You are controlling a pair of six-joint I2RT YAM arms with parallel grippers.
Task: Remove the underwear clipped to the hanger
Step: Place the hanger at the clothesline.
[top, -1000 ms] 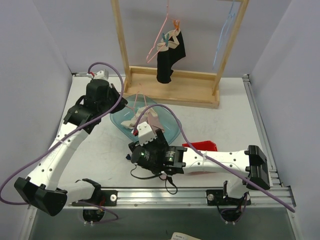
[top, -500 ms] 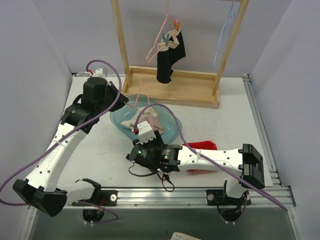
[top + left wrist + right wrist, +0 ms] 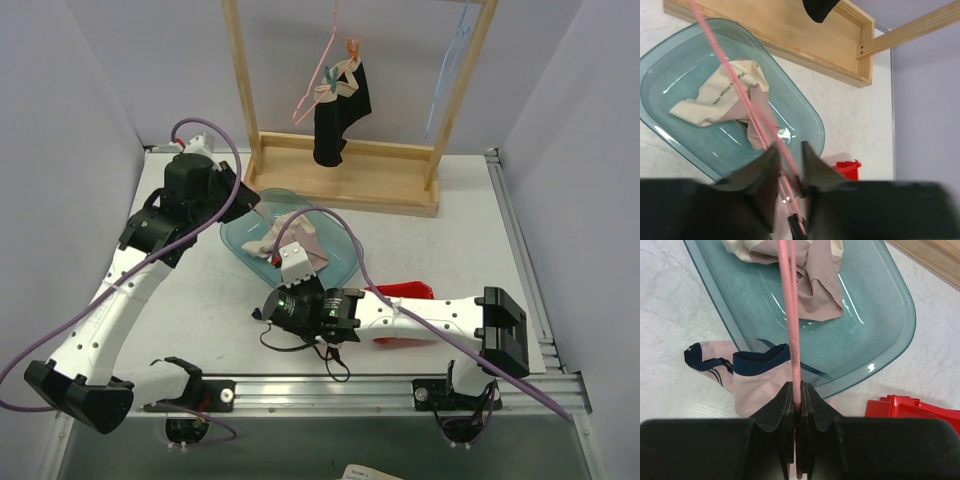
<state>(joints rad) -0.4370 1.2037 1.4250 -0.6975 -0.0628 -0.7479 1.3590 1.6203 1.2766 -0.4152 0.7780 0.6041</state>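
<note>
A pink hanger [image 3: 789,300] slants over the teal bowl [image 3: 880,315]. My right gripper [image 3: 796,386] is shut on its wire at the bowl's near rim. My left gripper [image 3: 789,149] has its jaws a little apart, and the hanger's wire [image 3: 735,85] runs between them. Pale pink and beige underwear [image 3: 720,97] lies crumpled in the bowl. A pale pink, dark-trimmed brief [image 3: 757,375] lies on the table by the bowl; whether it is clipped I cannot tell. Black underwear with a beige waistband [image 3: 340,110] hangs clipped to a second pink hanger on the rack.
The wooden rack [image 3: 350,180] stands at the back with a blue hanger [image 3: 445,80] on its right side. A red plastic piece [image 3: 405,292] lies just right of the bowl [image 3: 340,265], beside the right arm. Grey walls close both sides.
My right gripper has shut on the pink hanger's wire. My left gripper's jaws have parted slightly around the same hanger. The right arm has lowered its gripper a little.
</note>
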